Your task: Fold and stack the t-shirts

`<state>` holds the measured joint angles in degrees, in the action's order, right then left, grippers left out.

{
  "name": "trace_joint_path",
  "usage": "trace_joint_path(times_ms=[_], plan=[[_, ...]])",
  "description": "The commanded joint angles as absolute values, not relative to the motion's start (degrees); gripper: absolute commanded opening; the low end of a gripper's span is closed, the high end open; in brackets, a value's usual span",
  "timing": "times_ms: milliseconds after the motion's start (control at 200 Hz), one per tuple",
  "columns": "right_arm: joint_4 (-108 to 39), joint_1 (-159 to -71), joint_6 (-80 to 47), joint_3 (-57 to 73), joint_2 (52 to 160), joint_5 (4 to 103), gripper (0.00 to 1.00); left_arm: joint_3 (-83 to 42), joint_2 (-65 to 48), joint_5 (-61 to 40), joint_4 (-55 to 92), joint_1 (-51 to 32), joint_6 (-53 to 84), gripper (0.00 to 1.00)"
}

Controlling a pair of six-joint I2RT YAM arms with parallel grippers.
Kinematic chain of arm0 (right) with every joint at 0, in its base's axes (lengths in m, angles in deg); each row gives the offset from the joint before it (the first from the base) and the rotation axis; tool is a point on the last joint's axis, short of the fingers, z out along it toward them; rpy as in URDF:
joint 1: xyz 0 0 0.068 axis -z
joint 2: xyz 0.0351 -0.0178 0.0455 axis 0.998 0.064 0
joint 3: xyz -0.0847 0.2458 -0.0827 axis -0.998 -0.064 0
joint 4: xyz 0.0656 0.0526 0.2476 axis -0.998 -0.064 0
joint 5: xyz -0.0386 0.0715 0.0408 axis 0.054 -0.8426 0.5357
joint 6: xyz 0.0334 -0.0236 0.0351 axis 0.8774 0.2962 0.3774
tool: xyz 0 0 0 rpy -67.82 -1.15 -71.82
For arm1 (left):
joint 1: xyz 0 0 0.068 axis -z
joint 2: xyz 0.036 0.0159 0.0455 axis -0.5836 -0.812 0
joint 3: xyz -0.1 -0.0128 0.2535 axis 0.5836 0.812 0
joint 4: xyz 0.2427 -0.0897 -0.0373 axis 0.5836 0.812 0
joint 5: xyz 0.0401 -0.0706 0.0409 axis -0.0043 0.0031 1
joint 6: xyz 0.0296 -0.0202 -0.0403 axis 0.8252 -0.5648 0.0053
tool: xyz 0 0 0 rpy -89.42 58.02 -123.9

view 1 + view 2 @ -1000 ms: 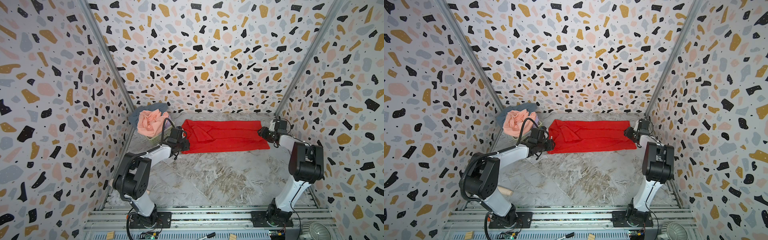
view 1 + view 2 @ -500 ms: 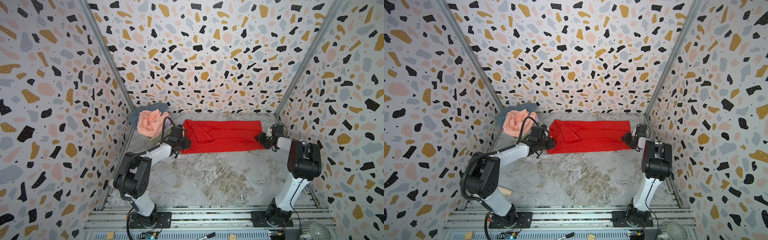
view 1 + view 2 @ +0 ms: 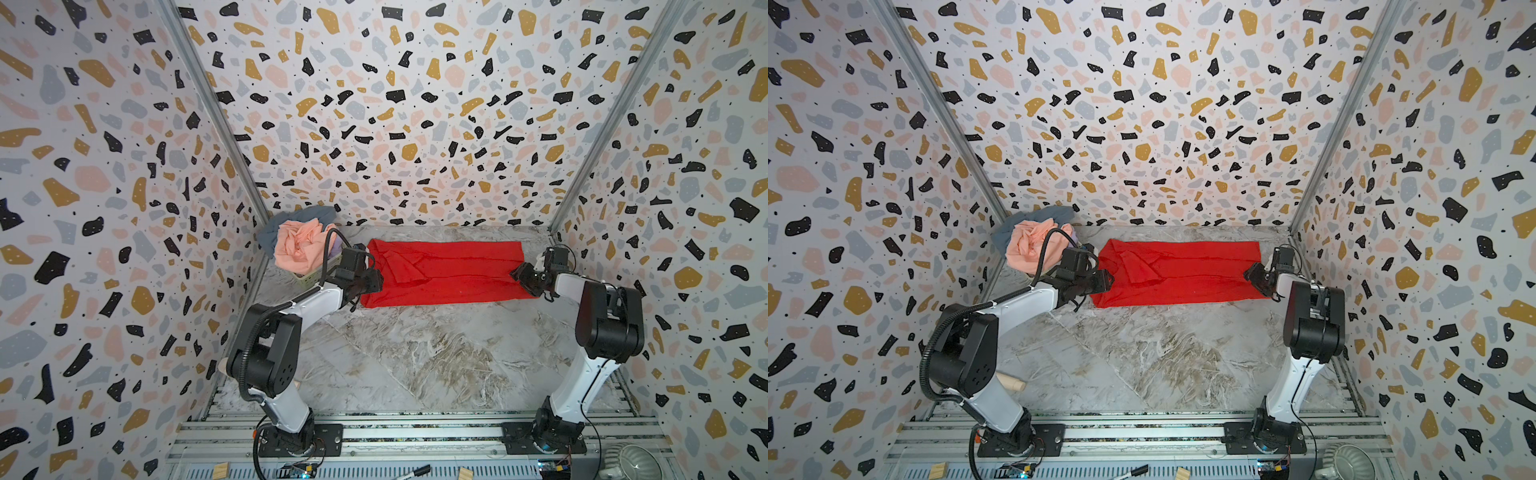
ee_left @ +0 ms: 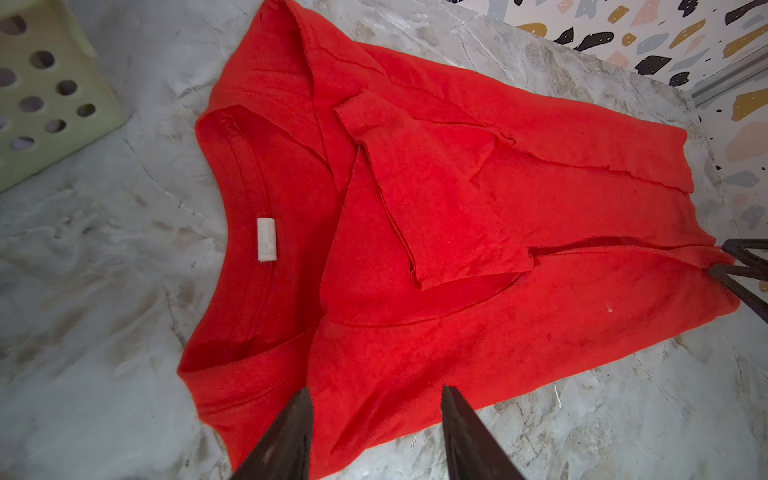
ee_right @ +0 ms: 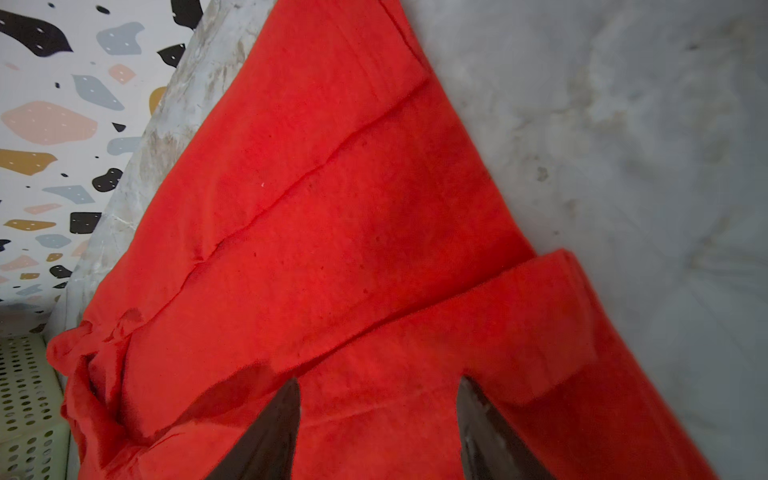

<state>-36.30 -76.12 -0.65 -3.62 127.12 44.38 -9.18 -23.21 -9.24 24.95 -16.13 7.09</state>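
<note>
The bright red t-shirt (image 3: 444, 270) (image 3: 1183, 270) lies flat along the back of the table, its sides and sleeves folded in to make a long strip. Its collar and white label (image 4: 267, 239) are at the left end. My left gripper (image 3: 365, 280) (image 3: 1105, 280) (image 4: 376, 388) is open, its fingers spread over the near corner at the collar end. My right gripper (image 3: 519, 276) (image 3: 1252, 276) (image 5: 380, 379) is open over the hem end, where a flap of cloth (image 5: 540, 332) lies doubled. Peach-pink (image 3: 299, 247) and grey-blue (image 3: 270, 235) t-shirts are heaped in the basket.
The pale green lattice basket (image 3: 309, 279) (image 4: 41, 83) stands in the back left corner, close to my left arm. Patterned walls close in three sides. A wooden peg (image 3: 1011, 382) lies by the left arm's base. A marker (image 3: 415, 471) and small wooden blocks (image 3: 220, 471) lie on the front rail.
My right gripper has come down and slightly toward the front, from beside the shirt's right end onto its hem. The left gripper has barely shifted. The shirt lies as before.
</note>
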Motion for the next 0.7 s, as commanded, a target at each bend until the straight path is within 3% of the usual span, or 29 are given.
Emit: trace_joint_path(times_ms=[0, 696], plan=[[-37.54, -75.77, 0.62, -4.47, 124.33, 46.43, 0.6, -9.57, -23.14, -9.67, 23.21, -16.02, 6.57, 0.51], [-24.4, -75.52, 3.91, 1.65, 132.69, 41.6, 0.59, -9.35, -23.45, -9.22, 22.85, -16.04, 6.83, 0.51]])
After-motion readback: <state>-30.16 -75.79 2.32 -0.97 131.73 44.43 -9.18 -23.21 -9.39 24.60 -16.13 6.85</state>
